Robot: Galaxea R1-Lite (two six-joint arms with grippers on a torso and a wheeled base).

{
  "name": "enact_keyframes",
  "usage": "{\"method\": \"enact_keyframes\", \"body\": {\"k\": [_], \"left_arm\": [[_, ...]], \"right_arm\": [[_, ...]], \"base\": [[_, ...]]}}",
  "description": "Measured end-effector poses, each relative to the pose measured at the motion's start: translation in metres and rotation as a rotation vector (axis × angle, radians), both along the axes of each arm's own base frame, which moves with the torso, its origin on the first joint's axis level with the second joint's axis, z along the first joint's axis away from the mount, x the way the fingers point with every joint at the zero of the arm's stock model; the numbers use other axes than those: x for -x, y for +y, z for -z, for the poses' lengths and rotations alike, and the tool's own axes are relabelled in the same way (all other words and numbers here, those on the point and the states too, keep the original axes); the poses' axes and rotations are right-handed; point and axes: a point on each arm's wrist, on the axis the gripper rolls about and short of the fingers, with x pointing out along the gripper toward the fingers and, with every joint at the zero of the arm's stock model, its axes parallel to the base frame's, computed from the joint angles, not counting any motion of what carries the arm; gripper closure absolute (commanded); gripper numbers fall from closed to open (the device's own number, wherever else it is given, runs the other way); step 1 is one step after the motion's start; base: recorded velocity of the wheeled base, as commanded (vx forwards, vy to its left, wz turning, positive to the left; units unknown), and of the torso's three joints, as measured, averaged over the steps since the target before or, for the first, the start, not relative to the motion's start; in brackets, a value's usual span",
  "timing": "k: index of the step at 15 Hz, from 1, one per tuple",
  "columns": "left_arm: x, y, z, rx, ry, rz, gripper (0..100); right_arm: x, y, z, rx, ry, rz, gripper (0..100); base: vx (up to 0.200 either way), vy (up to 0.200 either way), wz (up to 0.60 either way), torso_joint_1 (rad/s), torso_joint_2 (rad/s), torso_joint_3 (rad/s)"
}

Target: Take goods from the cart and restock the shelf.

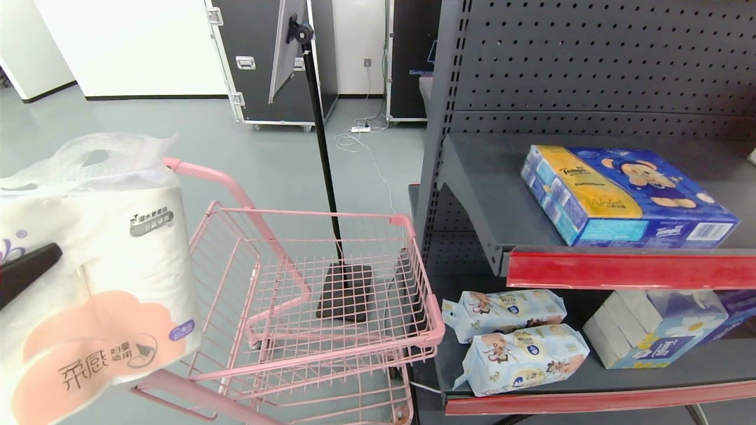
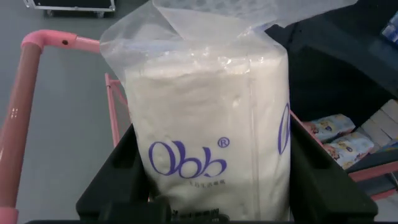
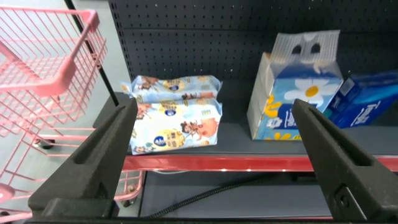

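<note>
A big pack of white toilet rolls (image 1: 94, 260) in clear plastic hangs at the far left, above the left side of the pink cart (image 1: 331, 307). My left gripper (image 2: 208, 180) is shut on this pack (image 2: 211, 124), one black finger (image 1: 26, 268) pressing its side. The cart's basket holds nothing. My right gripper (image 3: 214, 158) is open and empty, low in front of the lower shelf (image 3: 249, 163), facing two wipe packs (image 3: 177, 115) and a tissue pack (image 3: 298, 93). A blue tissue box (image 1: 626, 195) lies on the upper shelf (image 1: 490, 195).
A black stand pole (image 1: 322, 147) rises behind the cart, its base (image 1: 345, 292) on the floor. The shelf's pegboard back (image 1: 590, 59) and red front strips (image 1: 626, 270) bound the shelves. The left part of the upper shelf is bare. Black cases (image 1: 260, 59) stand far behind.
</note>
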Motion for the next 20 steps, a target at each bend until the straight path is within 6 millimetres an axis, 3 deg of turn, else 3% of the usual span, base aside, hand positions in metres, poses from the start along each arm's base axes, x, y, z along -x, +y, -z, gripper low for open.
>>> {"method": "enact_keyframes", "body": {"k": [6,14,20], "left_arm": [[-0.002,0.0,-0.003,0.002,-0.044,0.014,100],[-0.041,-0.002,-0.011,0.001,-0.086,0.014,100],[-0.076,-0.003,-0.024,-0.003,-0.101,0.01,100]], "right_arm": [[0.0,0.0,0.0,0.0,0.0,0.0,0],[0.0,0.0,0.0,0.0,0.0,0.0,0],[0.0,0.0,0.0,0.0,0.0,-0.001,0]], "base": [[0.0,0.0,0.0,0.196,-0.57,-0.379],[0.0,0.0,0.0,0.183,-0.45,-0.278],[0.0,0.0,0.0,0.021,-0.05,-0.025]]}}
